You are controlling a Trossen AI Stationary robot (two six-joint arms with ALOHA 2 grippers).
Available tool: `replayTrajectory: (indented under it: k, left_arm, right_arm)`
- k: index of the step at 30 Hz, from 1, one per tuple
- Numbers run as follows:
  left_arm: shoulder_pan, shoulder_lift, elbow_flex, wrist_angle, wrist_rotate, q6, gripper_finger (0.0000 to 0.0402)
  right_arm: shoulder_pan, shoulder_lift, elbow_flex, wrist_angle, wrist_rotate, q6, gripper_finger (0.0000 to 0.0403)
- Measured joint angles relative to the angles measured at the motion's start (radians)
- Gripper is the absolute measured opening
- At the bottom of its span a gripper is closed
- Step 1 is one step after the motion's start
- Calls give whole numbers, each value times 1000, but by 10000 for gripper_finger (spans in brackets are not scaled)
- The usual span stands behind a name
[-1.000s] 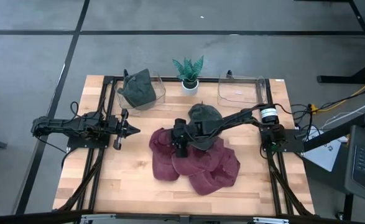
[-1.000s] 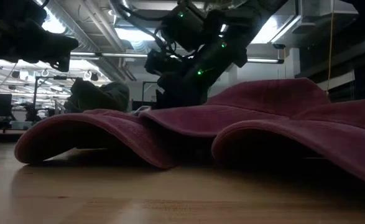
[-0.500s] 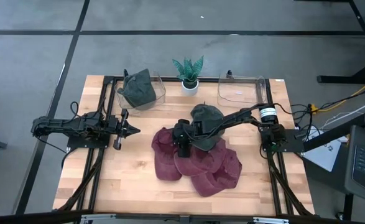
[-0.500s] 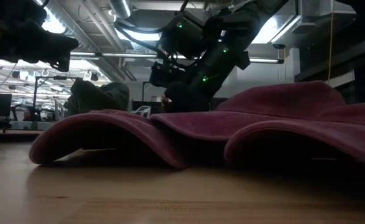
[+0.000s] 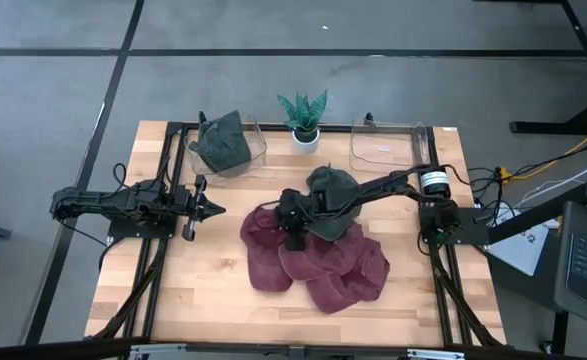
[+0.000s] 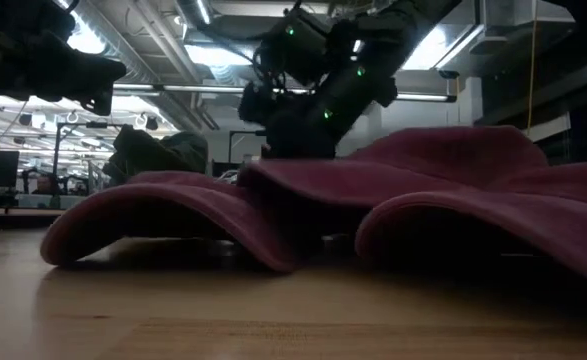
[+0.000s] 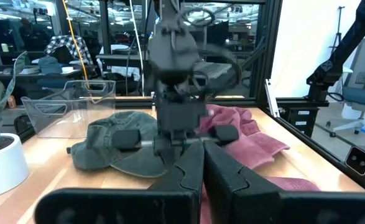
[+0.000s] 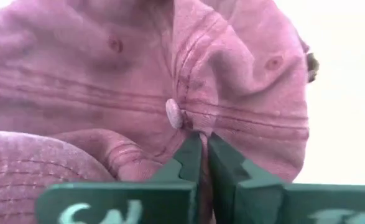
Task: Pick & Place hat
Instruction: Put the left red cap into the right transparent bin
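My right tool [image 5: 292, 240] pinches a maroon cap [image 5: 273, 245].
My left tool [image 5: 216, 209] waits closed, empty, left of it.

Maroon hats [image 6: 373, 200] lie heaped across the near wooden table [image 6: 173, 320] — brims overlapping, the leftmost brim arching off the wood. The right gripper [image 6: 298, 135] presses down onto the pile's top; behind at left sits a dark green hat [image 6: 158, 155]
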Motion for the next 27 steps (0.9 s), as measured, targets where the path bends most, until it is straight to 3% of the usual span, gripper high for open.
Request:
replayTrajectory:
  k: [4,12,16,20,22,25,26,27]
  left_arm:
    - [0,0,0,1,0,0,6]
    - [0,0,0,0,-1,0,6]
    - [0,0,0,0,-1,0,6]
    - [0,0,0,0,-1,0,6]
    - [0,0,0,0,-1,0,6]
    - [0,0,0,0,-1,0,6]
    - [0,0,0,0,-1,0,6]
    - [0,0,0,0,-1,0,6]
  right_arm:
    - [-21,-65,4,-4,-94,-10,14]
    - [-82,-183,6,-10,-414,18,7]
    - [-85,-212,6,-13,-339,23,10]
    - [-89,-212,6,37,-505,31,9]
    - [-87,-213,7,75,-533,47,9]
    - [-84,-214,7,87,-343,70,9]
    - [-87,-215,7,86,-327,70,9]
    - [-91,-215,7,95,-380,69,9]
